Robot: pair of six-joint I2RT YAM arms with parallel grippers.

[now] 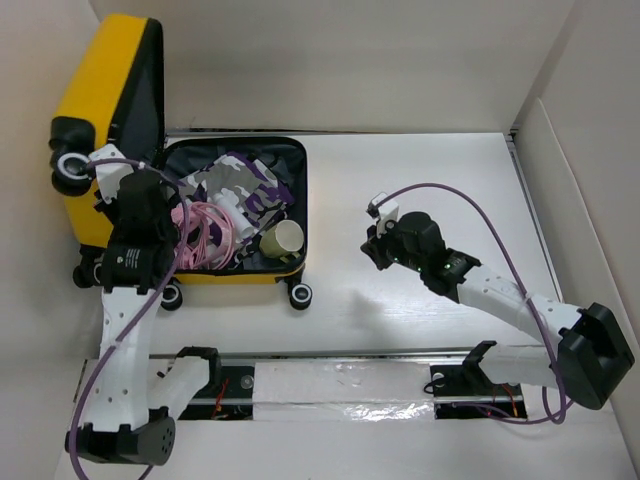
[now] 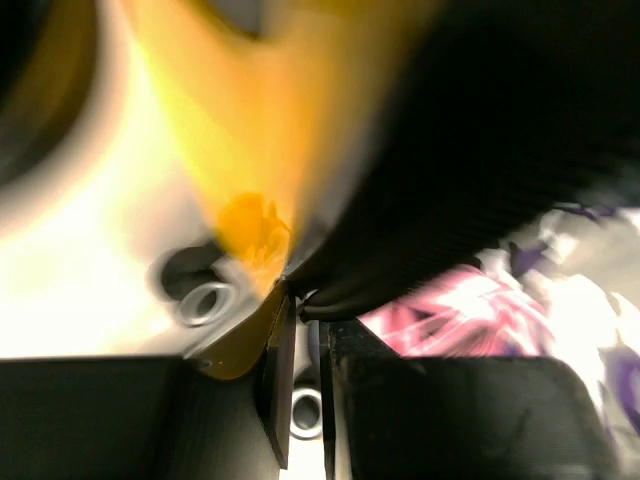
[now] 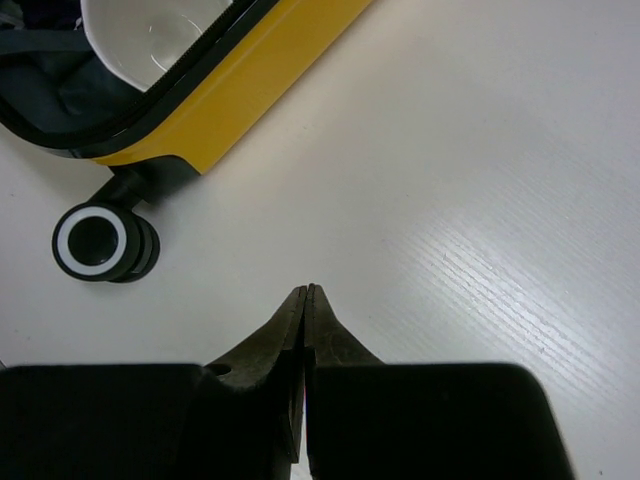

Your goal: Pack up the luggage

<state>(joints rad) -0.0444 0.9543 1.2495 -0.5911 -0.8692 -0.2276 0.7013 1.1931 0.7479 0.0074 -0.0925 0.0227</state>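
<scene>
**Two arm bases near, one luggage (image 1: 100, 90) open at far left**

Closest to the overhead lens: two arm bases bolted along the near edge of the white table (image 1: 420, 170). One purple cable (image 1: 432, 185) looping off each arm, two in all.

Left arm (image 1: 125, 330): rising from its base, forearm reaching away toward the far left. Wrist nearly level, high up at the edge of the raised lid. Left gripper (image 2: 305, 295): fingers almost together, only a slit between. Tips pinching the edge of the upright lid, yellow shell on one side, dark lining on the other. Much blurred in the wrist view.

Right arm (image 1: 510, 300): stretched low from the right base, slanting toward mid-table. Wrist pointed at the luggage's near right corner, well apart from it. Right gripper (image 3: 307, 290): fingers pressed tip to tip, nothing between, hanging over bare table.

Luggage: at the far left of the table, one half lying flat and open, lid standing upright on its left.

Inside the flat half:
- one pale cup (image 1: 283, 238), tilted, mouth showing, near the front right
- one tangle of pink cords (image 1: 205, 235)
- one heap of white and purple cloth (image 1: 235, 180)

Wheels (image 1: 300, 295) with white rings: four counted from above, one of them at the near right corner and also plain from the right wrist.
</scene>
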